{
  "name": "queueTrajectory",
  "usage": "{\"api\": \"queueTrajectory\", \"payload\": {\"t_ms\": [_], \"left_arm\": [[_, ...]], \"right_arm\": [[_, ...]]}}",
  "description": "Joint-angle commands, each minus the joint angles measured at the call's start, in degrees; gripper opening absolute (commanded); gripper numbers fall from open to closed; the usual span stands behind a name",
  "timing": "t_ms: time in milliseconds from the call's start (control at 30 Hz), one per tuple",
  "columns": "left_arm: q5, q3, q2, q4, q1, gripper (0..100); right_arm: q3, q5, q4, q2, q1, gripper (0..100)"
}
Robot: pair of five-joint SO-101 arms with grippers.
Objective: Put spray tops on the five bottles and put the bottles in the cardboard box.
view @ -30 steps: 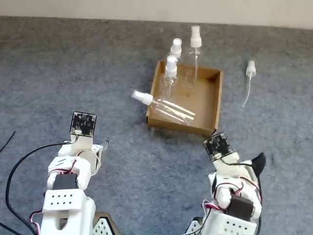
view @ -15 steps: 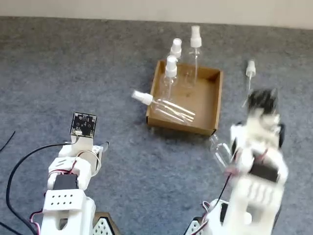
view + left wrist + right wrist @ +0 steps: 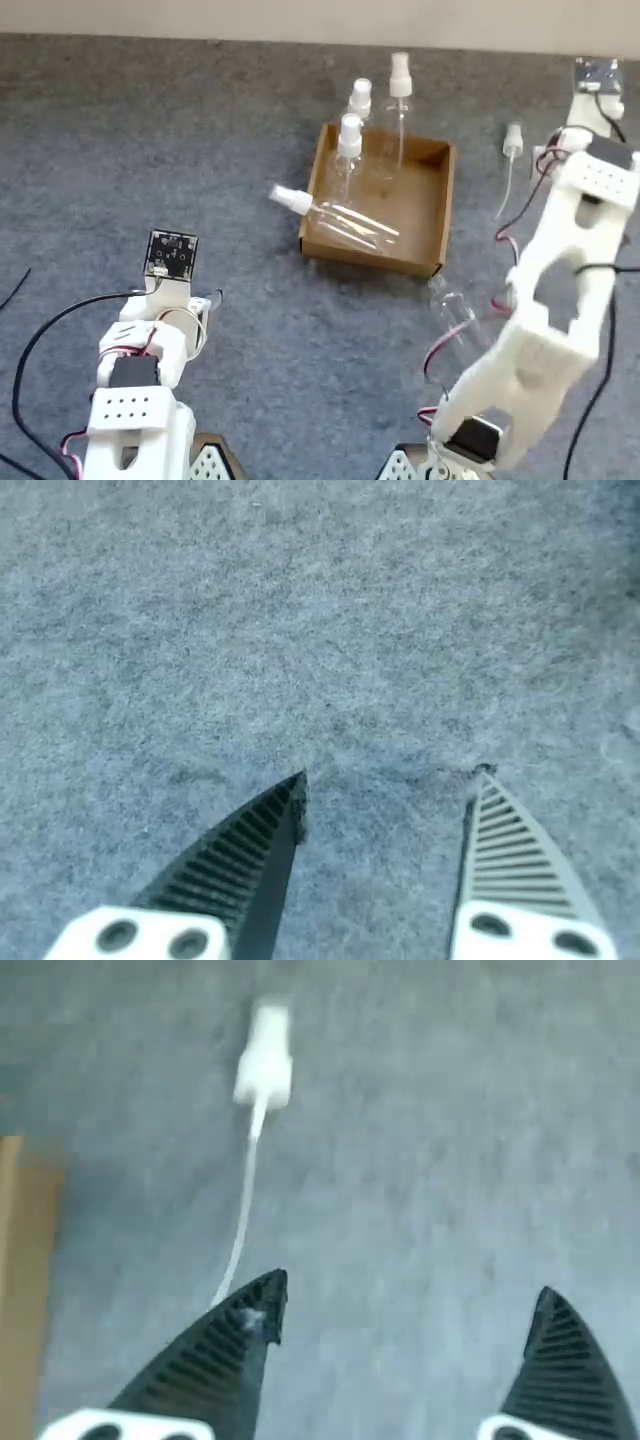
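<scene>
Left arm [image 3: 140, 385], right arm [image 3: 560, 260]: white shells, black motors, red wires. Black cable [image 3: 30, 345] at left arm's 9 o'clock. Ribbed pointed fingers [image 3: 230, 1345].

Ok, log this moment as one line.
right jaws: open, near loose spray top | left jaws: open, over carpet | uncapped bottle: on carpet by cardboard box

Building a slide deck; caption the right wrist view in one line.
Open right tool above grey carpet, a loose spray top with dip tube lying ahead, cardboard box edge nearby.
</scene>
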Motion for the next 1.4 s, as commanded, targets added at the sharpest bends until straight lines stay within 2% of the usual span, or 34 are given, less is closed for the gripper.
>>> {"api": "queueTrajectory", "payload": {"t_ms": [0,267,400,633,933,1167,1367], "left_arm": [[-0.53,0.66,-0.13,-1.49,-0.48,23],[-0.53,1.1,-0.13,-1.49,-0.48,23],[-0.53,1.19,-0.13,-1.49,-0.4,23],[-0.53,1.19,-0.13,-1.49,-0.31,23],[-0.53,1.27,-0.13,-1.49,-0.4,23],[-0.53,1.27,-0.13,-1.49,-0.4,23],[-0.53,1.27,-0.13,-1.49,-0.4,23]], "right_arm": [[-24.92,-2.81,0.48,15.16,-0.92,30.8],[-58.42,-7.03,0.75,43.65,-4.44,30.7],[-67.65,-10.11,1.63,45.41,-4.88,30.7],[-61.23,-10.9,-0.04,39.96,-7.08,30.7],[-48.13,-10.9,-13.41,39.96,-9.01,30.3],[-40.04,-10.9,-17.63,39.96,-8.13,29.8],[-39.25,-10.9,-18.24,39.96,-6.9,11.5]]}}
